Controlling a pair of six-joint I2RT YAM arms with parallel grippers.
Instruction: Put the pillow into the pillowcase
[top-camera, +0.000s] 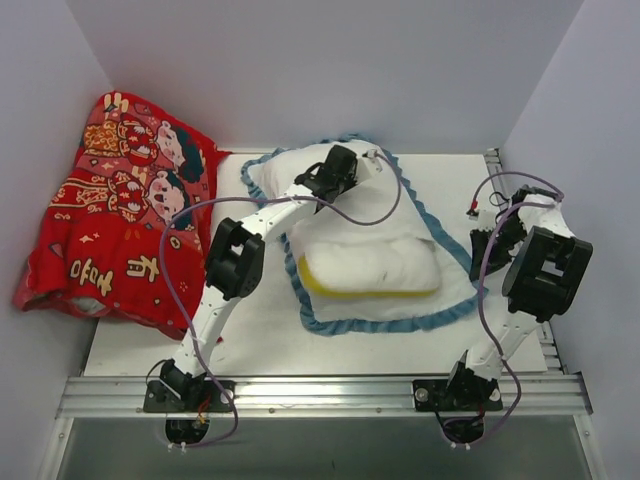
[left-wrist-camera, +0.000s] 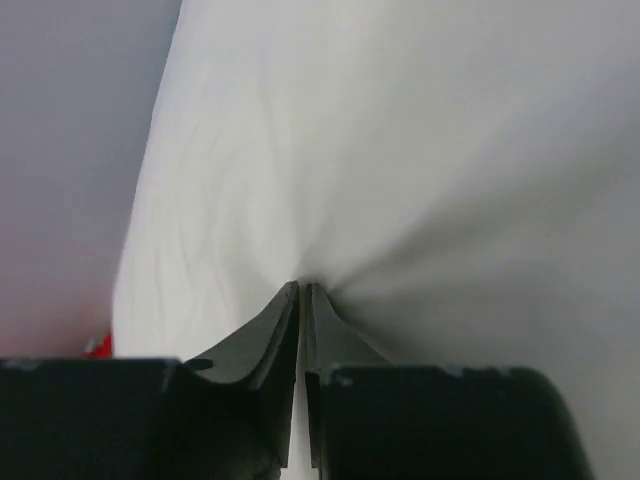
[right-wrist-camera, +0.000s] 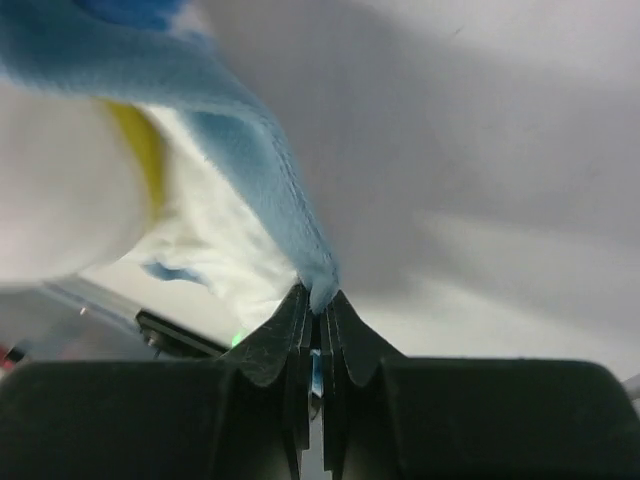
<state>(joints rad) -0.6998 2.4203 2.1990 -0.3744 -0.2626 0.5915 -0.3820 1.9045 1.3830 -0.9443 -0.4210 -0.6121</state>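
**A:** Where does the pillow (top-camera: 370, 268) lie?

**B:** In the middle of the surface (top-camera: 250, 345), on the pillowcase (top-camera: 420, 300). The pillowcase is spread with its white side up, and its blue ruffled trim (top-camera: 390, 325) runs around it. The pillow's yellow-piped edge faces the arm bases.

**A:** How does the left arm stand?

**B:** It reaches forward and to the right, over the pillowcase, with the elbow raised. The left gripper (top-camera: 335, 172) is at the far end of the white heap. In the left wrist view its fingers are pressed together on a fold of white fabric (left-wrist-camera: 400, 150), and creases run out from the tips. I cannot tell whether this fabric belongs to the pillowcase or to the pillow.

**A:** And the right arm?

**B:** It is folded at the right side of the surface, with the elbow high. The right gripper (top-camera: 488, 232) is just beside the right edge of the pillowcase. In the right wrist view its fingers pinch the blue trim, and the yellow piping shows blurred on the left.

**A:** What else is there?

**B:** A red cloth (top-camera: 120, 200) with cartoon figures is heaped at the left, against the wall.
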